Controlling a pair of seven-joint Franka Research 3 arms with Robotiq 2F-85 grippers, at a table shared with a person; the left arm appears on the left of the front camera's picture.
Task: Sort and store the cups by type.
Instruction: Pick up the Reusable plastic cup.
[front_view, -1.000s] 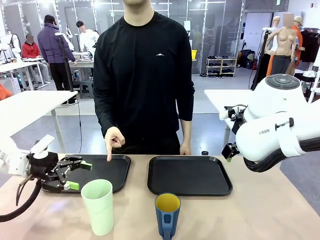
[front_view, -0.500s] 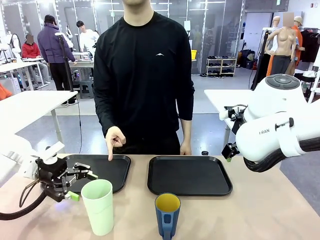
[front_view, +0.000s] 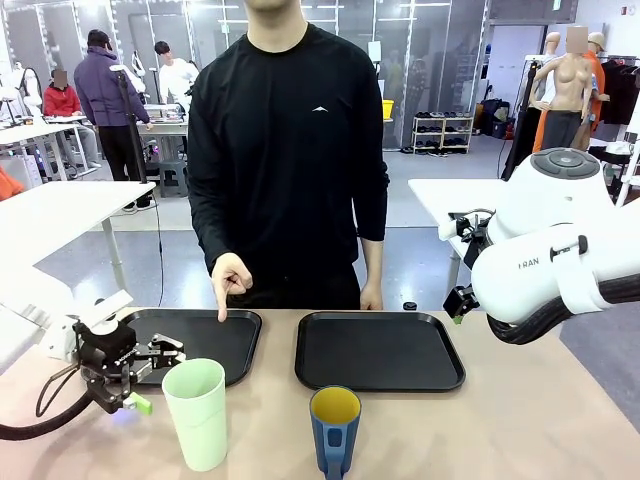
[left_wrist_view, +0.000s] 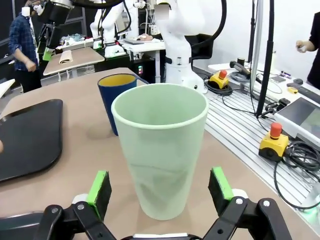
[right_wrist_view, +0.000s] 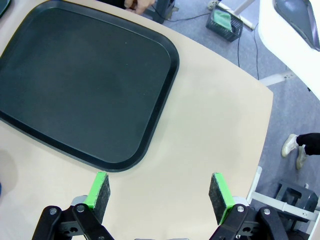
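Room: an open workshop hall with a grey floor, glass partitions at the back and white side tables; several people stand at the far left.

Surface: a pale beige table, with a person in a black long-sleeved top at its far edge.

Items I log on it:
- left tray, black, far left of centre
- right tray, black, just beside the first
- pale green tumbler, upright on bare tabletop at the near side, in front of the left tray
- dark blue mug, yellow inside, upright near the tumbler, in front of the right tray

Person's hand: index finger pointing down at the left tray's far rim.

Left gripper: low over the table, just beside the tumbler. Its fingers are spread wide, pointing at the tumbler just ahead of them, and I see no contact.

Right gripper: fingers spread and holding nothing, above bare tabletop beside the right tray's corner
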